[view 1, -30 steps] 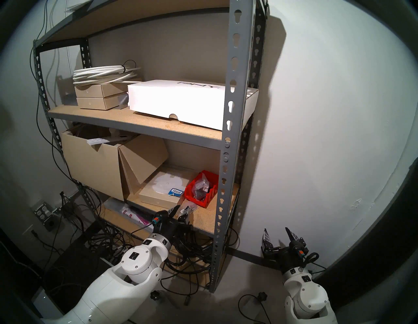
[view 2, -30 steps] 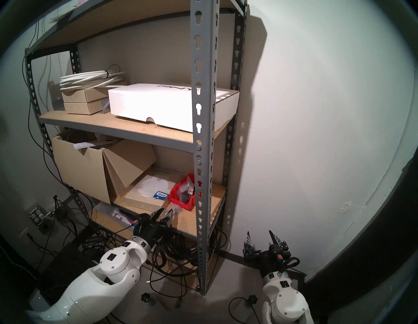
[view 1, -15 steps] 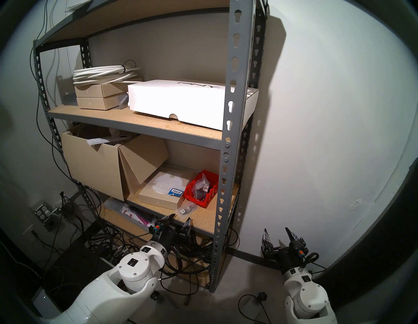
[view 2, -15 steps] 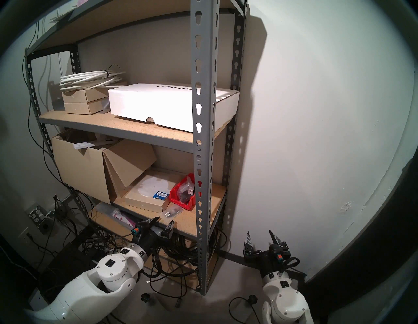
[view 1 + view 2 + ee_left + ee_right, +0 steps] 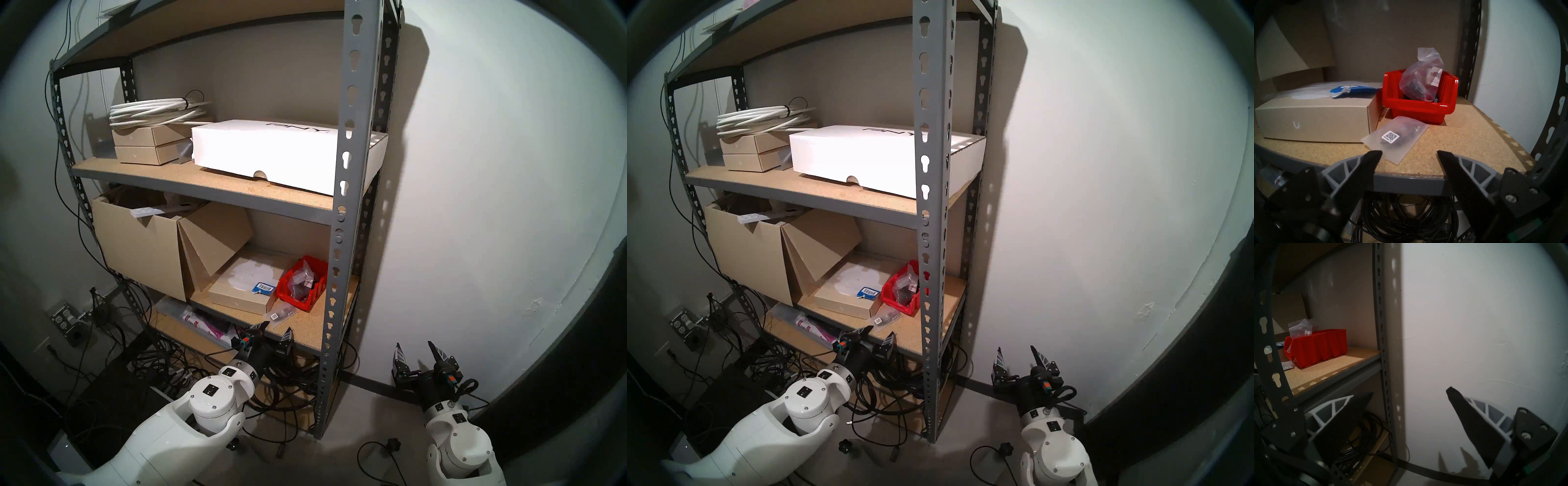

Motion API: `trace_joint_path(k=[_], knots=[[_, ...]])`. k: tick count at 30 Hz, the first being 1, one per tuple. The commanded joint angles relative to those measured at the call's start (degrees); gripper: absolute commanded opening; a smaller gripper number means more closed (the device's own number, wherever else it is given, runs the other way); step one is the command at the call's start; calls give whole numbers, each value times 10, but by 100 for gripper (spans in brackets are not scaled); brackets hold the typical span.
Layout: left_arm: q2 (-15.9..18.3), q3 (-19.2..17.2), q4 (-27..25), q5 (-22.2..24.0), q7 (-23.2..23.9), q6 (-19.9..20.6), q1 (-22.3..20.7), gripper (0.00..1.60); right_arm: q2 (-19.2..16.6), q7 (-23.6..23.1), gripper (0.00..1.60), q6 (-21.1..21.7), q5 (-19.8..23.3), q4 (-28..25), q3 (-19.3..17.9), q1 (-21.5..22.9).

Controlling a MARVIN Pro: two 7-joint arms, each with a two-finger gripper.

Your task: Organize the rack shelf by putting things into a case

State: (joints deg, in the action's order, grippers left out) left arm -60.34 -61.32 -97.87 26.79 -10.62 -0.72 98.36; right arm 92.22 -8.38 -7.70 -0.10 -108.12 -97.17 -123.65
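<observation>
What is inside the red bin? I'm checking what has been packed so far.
The red bin holds a crumpled clear plastic bag with a barcode label and dark parts inside. The bin's floor beneath it is hidden.

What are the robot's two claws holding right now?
Nothing. The left gripper is open, just short of the small clear bag lying on the shelf. The right gripper is open too, beside the rack.

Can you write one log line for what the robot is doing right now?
left gripper: jaws open, empty, at shelf edge | small clear bag: flat on shelf, before red bin | bin: holds another bag | right gripper: open, idle
</observation>
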Motion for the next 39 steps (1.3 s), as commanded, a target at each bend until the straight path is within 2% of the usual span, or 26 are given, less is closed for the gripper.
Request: trace_joint_path(k=[1,9,16,22,23,28,29,32,34,35,36,39], knots=[[-14,-5,-10,4,-7,19,-28,119,0,0,160,-1,0,-12,0,1],[-18,-1,-3,9,-9,51,-40,117,0,0,160,-1,0,-12,0,0],[-24,3,13,10,-9,54,-45,117,0,0,160,-1,0,-12,0,0],[-28,5,25,13,-8,56,-50,109,0,0,160,-1,0,-12,0,0],[-29,6,28,13,-7,55,-51,99,0,0,160,-1,0,-12,0,0],[-30,6,31,12,-6,50,-51,87,0,0,160,-1,0,-12,0,0],[-30,6,30,13,-5,49,-51,67,0,0,160,-1,0,-12,0,0],[-29,6,29,13,-6,49,-51,61,0,0,160,-1,0,-12,0,0],[-27,7,29,14,-6,49,-50,47,0,0,160,-1,0,-12,0,0],[-27,7,29,14,-6,49,-50,47,0,0,160,-1,0,-12,0,0],[-26,7,29,14,-6,48,-49,35,0,0,160,-1,0,-12,0,0],[-24,7,28,15,-6,45,-45,21,0,0,160,-1,0,-12,0,0]])
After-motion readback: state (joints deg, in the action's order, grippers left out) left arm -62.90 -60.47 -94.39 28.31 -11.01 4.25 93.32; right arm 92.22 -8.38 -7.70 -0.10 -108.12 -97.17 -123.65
